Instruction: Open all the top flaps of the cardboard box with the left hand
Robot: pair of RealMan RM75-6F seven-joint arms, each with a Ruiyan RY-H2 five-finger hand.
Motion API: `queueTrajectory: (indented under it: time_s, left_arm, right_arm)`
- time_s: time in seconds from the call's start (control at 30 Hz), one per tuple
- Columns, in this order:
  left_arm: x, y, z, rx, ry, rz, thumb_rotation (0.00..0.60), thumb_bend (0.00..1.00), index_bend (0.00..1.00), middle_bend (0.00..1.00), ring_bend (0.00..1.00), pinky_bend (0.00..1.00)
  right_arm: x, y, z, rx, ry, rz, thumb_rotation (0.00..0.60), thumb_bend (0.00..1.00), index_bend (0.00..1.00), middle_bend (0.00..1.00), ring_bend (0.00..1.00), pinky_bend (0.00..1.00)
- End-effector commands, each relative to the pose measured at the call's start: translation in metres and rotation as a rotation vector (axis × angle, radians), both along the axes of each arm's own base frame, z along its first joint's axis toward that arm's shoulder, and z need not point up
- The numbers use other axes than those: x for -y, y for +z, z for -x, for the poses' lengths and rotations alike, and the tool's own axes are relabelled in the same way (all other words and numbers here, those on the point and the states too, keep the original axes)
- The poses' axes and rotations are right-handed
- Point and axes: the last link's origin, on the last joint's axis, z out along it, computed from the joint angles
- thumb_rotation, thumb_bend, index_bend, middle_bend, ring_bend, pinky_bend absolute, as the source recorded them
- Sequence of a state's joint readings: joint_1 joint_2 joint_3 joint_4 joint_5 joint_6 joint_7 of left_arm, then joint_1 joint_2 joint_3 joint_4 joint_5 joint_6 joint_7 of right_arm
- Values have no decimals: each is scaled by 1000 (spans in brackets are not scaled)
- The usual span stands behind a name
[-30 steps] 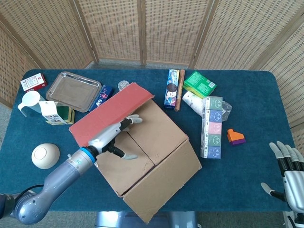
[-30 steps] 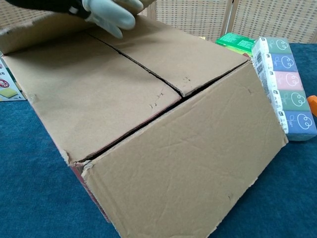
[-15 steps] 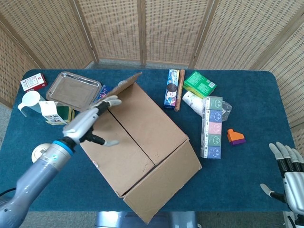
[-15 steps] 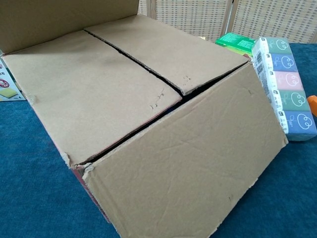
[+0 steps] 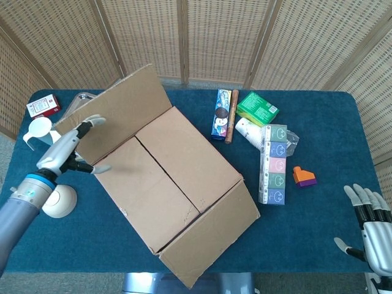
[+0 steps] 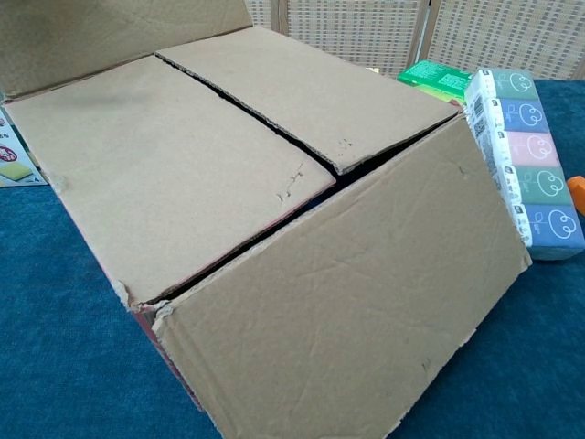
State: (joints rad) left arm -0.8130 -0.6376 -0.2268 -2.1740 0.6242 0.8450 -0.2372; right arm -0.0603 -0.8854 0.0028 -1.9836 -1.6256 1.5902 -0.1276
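The large brown cardboard box [image 5: 177, 184] sits in the middle of the blue tabletop [image 5: 318, 226], turned at an angle. Its far-left top flap [image 5: 116, 110] stands folded back and up, the near-right flap [image 5: 211, 236] hangs outward, and the two inner flaps [image 6: 228, 137] lie flat and closed, meeting along a seam. The left robot hand [image 5: 67, 150] is at the left edge of the raised flap with its fingers spread, holding nothing. Just near it lies a cream round bowl [image 5: 58, 202]. The right robot hand [image 5: 367, 211] hovers above the near-right corner, fingers apart and empty. A row of pastel tissue packs [image 5: 274, 162] lies right of the box.
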Motion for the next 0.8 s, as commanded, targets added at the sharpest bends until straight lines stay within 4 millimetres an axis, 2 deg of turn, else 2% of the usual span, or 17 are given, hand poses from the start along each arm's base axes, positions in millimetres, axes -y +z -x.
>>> queueTrajectory:
  time_s: [0.03,0.2,0.33,0.4,0.63,0.8]
  left_arm:
    - [-3,-1,24,-8,43,9,600,0,117,0,0,45]
    - [-7,-6,51,-17,90,16,600,0,119,0,0,45]
    - [-9,-11,60,-120,33,15,600,0,120,0,0,47]
    - [-7,-15,59,-151,-1,13,600,0,120,0,0,58]
    - [8,-27,36,-229,-163,63,600,0,120,0,5,83]
    - [18,-27,21,-361,-321,103,600,0,167,3,58,120]
  right_arm:
    - [0,0,0,0,-2,-2,600,0,0,0,0,0]
    - [1,-1,1,-3,-4,-1,600,0,0,0,0,0]
    - [2,-1,1,-5,-7,1,600,0,0,0,0,0]
    - [2,-1,1,-4,-9,3,600,0,0,0,0,0]
    - [1,1,1,-2,-3,5,600,0,0,0,0,0]
    - [1,0,1,-4,-3,5,600,0,0,0,0,0]
